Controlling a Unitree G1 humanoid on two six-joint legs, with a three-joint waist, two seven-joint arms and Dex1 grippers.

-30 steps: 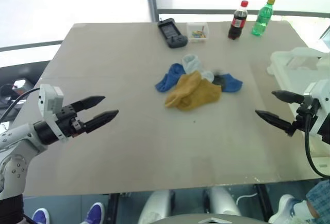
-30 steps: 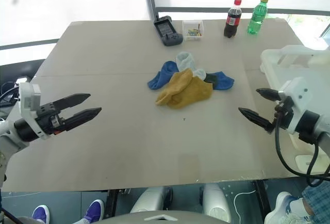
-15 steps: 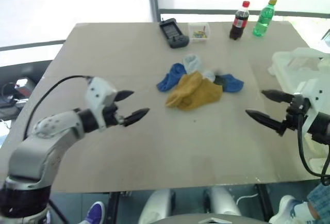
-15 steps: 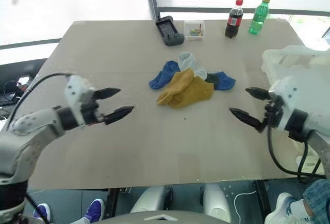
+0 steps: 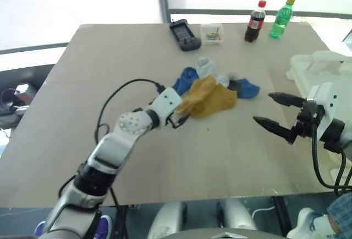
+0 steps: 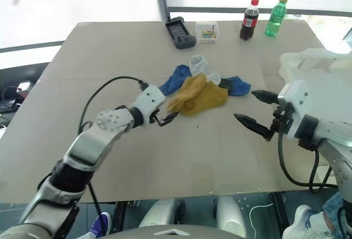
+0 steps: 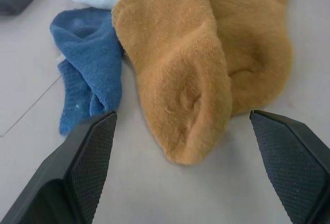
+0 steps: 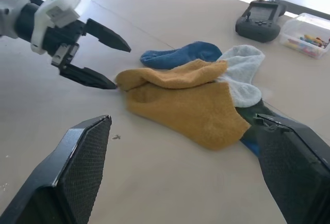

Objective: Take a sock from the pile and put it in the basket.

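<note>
- The loose pile of blue, pale grey and mustard-yellow fabric socks (image 5: 210, 89) lies mid-table (image 5: 110, 57).
- The left pincer (image 6: 163, 119), spread, flanks the mustard sock's tip (image 7: 188, 146).
- Risk: closing there could drag neighbouring socks along.
- The right pincer (image 5: 276, 117) hangs spread beside the white plastic basket (image 5: 316, 65).

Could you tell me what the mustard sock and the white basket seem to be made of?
Mustard sock: soft knitted fabric, probably cotton terry; its surface looks fuzzy, matte and creased. Basket: apparently moulded plastic, with a smooth, slightly glossy white rounded rim.
</note>
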